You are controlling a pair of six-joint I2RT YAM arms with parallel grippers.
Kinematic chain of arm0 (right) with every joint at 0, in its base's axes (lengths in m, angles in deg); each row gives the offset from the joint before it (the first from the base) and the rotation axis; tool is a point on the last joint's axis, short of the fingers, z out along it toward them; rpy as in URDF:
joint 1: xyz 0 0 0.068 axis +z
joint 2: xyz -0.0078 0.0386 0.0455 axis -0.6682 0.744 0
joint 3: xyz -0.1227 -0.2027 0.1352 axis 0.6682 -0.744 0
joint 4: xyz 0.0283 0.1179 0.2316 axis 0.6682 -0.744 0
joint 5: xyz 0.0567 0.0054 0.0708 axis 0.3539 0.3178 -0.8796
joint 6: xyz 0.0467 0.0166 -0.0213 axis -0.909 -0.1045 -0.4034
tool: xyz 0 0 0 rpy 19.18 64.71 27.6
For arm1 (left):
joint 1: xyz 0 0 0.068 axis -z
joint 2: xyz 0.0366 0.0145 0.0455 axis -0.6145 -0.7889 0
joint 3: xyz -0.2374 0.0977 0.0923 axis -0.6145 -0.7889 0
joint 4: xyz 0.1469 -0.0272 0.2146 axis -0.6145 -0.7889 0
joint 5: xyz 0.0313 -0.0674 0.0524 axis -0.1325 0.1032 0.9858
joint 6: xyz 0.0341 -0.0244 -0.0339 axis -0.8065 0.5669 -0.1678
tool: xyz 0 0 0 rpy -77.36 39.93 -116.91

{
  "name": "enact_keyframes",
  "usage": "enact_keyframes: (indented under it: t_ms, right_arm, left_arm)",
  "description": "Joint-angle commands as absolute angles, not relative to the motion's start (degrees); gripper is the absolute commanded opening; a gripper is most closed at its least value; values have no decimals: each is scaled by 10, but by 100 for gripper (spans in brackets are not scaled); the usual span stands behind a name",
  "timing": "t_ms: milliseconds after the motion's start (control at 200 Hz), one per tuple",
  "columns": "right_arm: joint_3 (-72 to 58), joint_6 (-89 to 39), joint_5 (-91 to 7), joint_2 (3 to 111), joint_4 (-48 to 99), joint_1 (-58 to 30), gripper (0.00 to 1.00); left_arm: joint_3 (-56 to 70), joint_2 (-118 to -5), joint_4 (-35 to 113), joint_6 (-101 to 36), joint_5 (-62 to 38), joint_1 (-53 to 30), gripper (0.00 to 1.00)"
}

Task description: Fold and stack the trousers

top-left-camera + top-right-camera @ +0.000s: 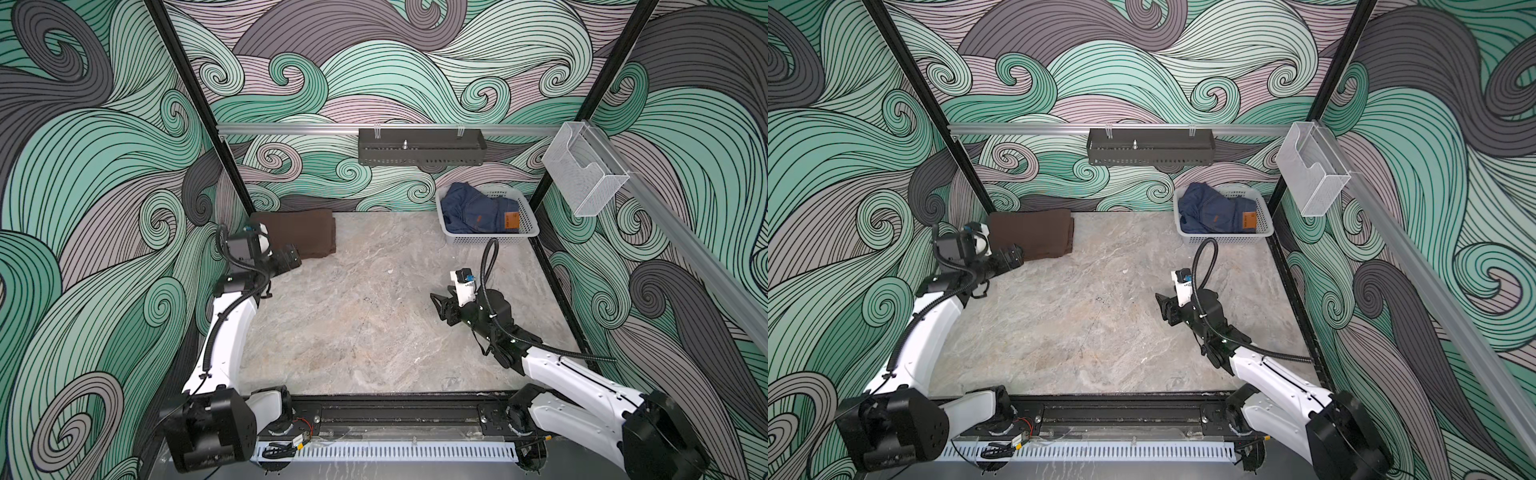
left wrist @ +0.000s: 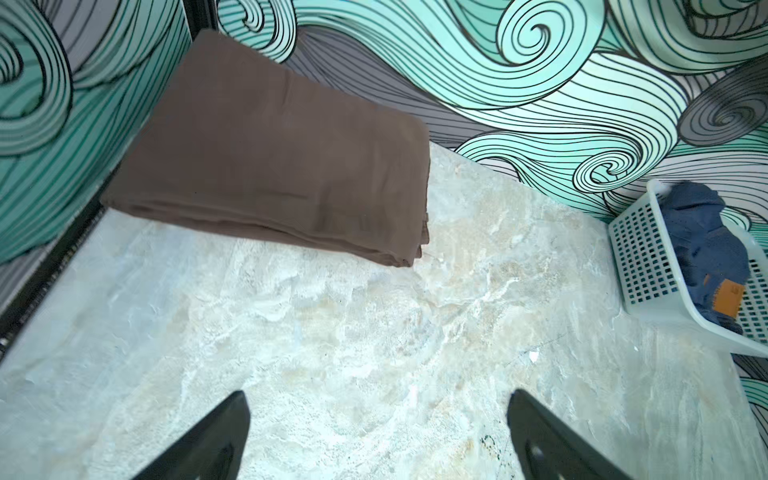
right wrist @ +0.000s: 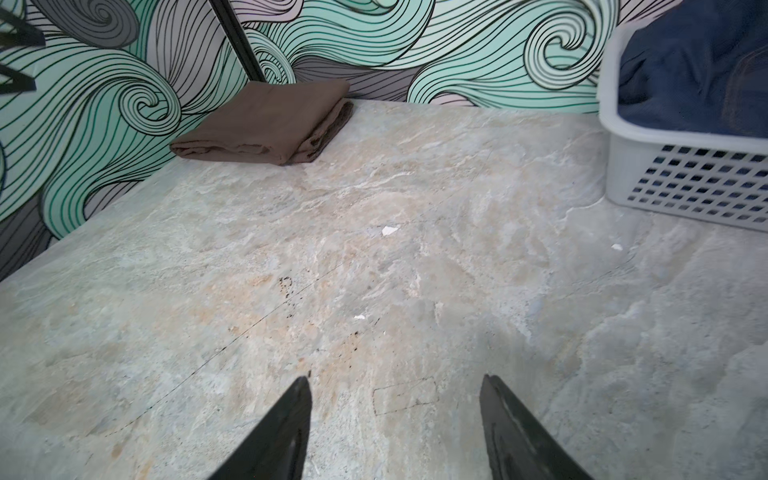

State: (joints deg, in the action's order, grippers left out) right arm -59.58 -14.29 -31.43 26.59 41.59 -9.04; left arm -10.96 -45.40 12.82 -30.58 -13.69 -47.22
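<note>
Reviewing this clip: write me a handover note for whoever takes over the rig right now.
The left gripper is open and empty, just short of the brown trousers.
The right gripper is open and empty, above the table.
Done: the brown trousers lie folded in the far left corner.
Left: probably the jeans, crumpled in the white basket at far right, to fold and stack on the brown pair.

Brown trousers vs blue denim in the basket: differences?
The brown trousers are folded into a flat, neat rectangle; the blue denim is bunched up. The trousers lie bare on the table, far left; the denim sits in the white basket, far right. Both are at the back, ungripped.
</note>
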Motion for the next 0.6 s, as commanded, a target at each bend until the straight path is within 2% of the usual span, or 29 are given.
enact_keyframes:
  t_ms: [0, 180, 325, 420, 595]
  right_arm:
    - [-556, -75, -239, 262, 415, -92, 71]
    - [-553, -35, -106, 304, 499, -113, 84]
    - [-578, -56, -45, 336, 552, -155, 89]
    - [-599, -58, -13, 346, 578, -183, 99]
    - [-634, -57, 8, 352, 627, -241, 99]
  left_arm:
    - [-160, -435, 206, -255, -122, -470, 99]
    - [-206, -450, 208, -213, -43, -470, 98]
    - [-251, -444, 247, -186, 16, -470, 99]
    - [-283, -424, 270, -186, 71, -470, 99]
    - [-335, -383, 306, -190, 162, -470, 99]
